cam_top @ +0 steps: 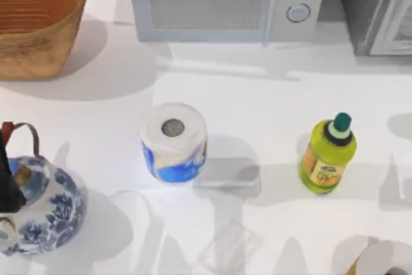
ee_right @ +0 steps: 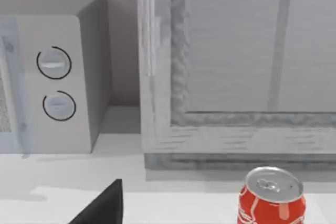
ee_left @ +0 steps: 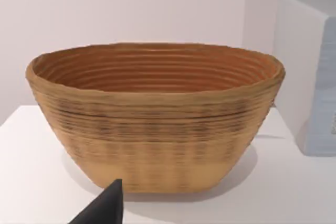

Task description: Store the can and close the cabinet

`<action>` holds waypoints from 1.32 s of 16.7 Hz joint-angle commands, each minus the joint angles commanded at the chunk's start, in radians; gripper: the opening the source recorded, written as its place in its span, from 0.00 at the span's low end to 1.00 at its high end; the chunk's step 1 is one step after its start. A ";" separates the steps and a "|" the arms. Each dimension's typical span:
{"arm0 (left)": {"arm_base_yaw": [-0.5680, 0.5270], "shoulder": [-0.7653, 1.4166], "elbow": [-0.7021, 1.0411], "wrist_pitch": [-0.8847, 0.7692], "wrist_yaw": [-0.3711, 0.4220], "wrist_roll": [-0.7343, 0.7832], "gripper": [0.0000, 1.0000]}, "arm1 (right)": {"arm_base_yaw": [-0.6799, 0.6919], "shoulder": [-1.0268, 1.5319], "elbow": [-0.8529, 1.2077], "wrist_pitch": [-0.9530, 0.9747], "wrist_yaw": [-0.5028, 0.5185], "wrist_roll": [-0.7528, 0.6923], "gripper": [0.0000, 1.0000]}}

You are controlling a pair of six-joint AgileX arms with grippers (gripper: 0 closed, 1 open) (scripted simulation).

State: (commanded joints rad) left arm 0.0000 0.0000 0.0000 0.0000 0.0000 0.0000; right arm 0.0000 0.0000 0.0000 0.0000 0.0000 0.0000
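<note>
The red can (ee_right: 272,198) with a silver top stands upright on the white table in the right wrist view, in front of the grey cabinet (ee_right: 236,66). The cabinet (cam_top: 373,11) is at the back right of the top view, and its pale door panel (cam_top: 394,17) lies flat across the front, shut. A black part of my right gripper (ee_right: 105,205) shows low in the right wrist view, apart from the can and facing the cabinet and microwave. A black part of my left gripper (ee_left: 105,205) points at the woven basket (ee_left: 155,119), apart from it.
A microwave (cam_top: 225,1) stands at the back middle and the basket (cam_top: 35,20) at the back left. A toilet paper roll (cam_top: 174,141) is at mid-table, a green bottle (cam_top: 327,154) to its right, and a blue-and-white teapot (cam_top: 38,207) at the front left.
</note>
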 joint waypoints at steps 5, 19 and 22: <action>0.000 0.000 0.000 0.000 0.000 0.000 1.00 | 0.016 0.061 0.003 0.053 -0.007 0.011 1.00; 0.000 0.000 0.000 0.000 0.000 0.000 1.00 | 0.014 1.350 0.099 0.965 -0.108 0.116 1.00; 0.000 0.000 0.000 0.000 0.000 0.000 1.00 | -0.035 1.669 0.131 1.192 -0.135 0.090 1.00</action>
State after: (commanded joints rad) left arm 0.0000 0.0000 0.0000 0.0000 0.0000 0.0000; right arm -0.0353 1.6691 0.1311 1.1923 -0.1347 0.0905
